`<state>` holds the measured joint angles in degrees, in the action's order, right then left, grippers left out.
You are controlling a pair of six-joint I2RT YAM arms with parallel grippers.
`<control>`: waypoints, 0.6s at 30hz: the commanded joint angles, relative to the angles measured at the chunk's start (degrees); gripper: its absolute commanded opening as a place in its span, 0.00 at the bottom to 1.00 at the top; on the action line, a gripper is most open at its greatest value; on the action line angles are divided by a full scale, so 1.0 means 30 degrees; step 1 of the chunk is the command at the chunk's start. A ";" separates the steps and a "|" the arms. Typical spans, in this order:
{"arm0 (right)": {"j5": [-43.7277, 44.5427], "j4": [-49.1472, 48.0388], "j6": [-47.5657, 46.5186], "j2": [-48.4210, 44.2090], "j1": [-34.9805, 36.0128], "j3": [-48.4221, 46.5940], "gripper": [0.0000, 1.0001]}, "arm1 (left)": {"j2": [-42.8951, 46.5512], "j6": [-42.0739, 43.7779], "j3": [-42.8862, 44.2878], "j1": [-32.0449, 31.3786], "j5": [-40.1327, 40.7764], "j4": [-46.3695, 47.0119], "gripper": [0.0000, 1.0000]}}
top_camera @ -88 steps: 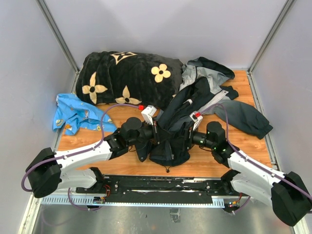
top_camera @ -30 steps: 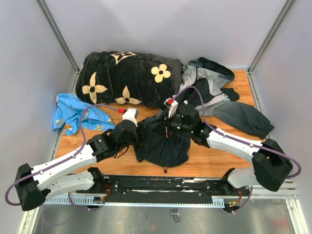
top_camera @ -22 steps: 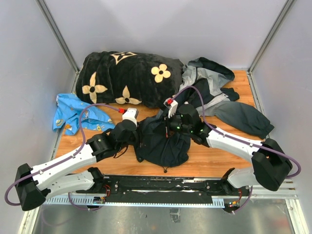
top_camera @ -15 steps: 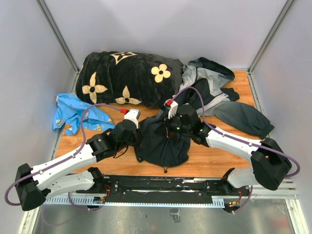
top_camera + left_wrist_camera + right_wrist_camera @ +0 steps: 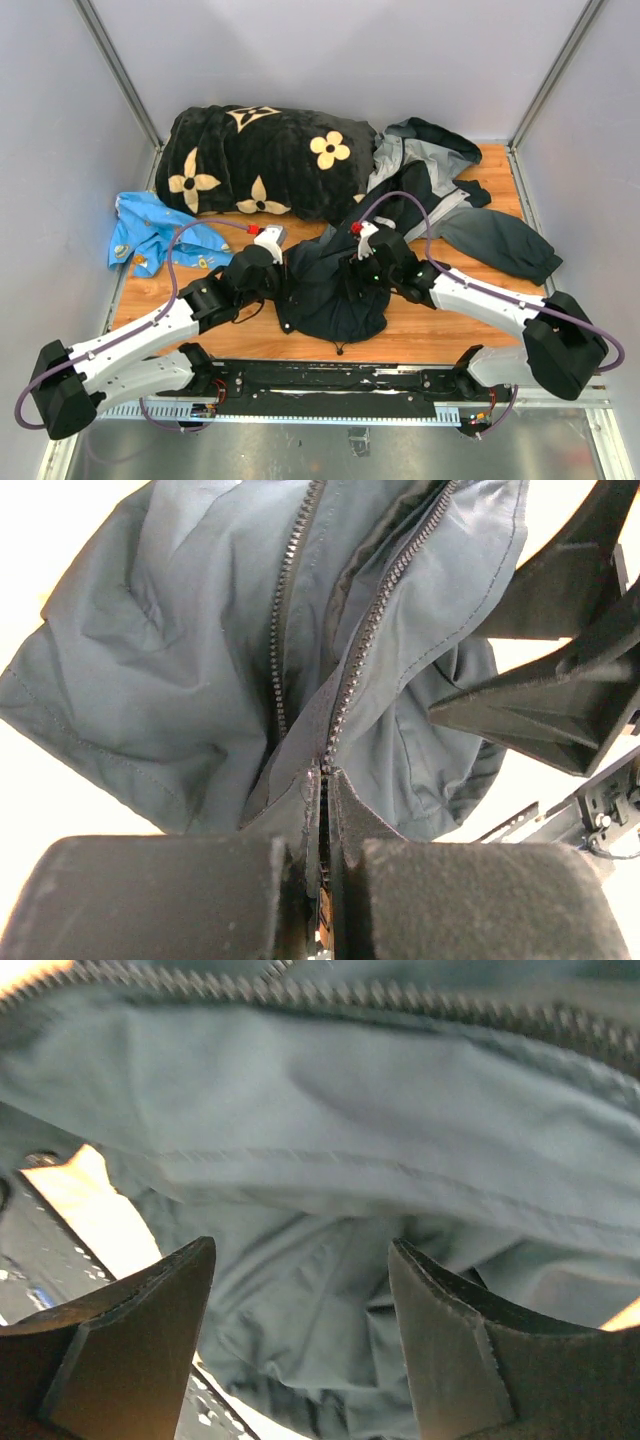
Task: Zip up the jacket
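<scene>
Status on jacket: we see it bunched on the wooden bench. The dark lower front is heaped near centre between the two arms. The grey-and-dark upper part and a sleeve trail off to the far right.

We have the left claw clenched on the jacket's bottom edge, right where the two zipper rows converge, with fabric pinched between its pads. Above that pinch the two rows of teeth run apart, unjoined. We can't make out the slider.

We read the right claw as released: fingers spread wide, nothing between them, hanging just over a fold of dark fabric below a row of teeth.

From the top view both claws sit at the same heap, the left one at its left edge and the right one on top, near each other.

The black flowered blanket lies at the back, touching the jacket's upper part. The blue cloth sits at the left edge, apart from the jacket.
</scene>
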<state>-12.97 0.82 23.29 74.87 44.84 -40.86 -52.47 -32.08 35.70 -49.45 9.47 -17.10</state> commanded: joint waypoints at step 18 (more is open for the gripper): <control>0.2249 0.4034 0.0860 0.4475 -0.7869 0.0104 0.87 | -0.1099 -0.3023 -0.3017 0.3593 -0.6818 0.7386 0.00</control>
<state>-12.62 4.49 26.61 83.81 28.49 -39.88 -53.36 -38.09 27.59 -39.11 -4.82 -4.38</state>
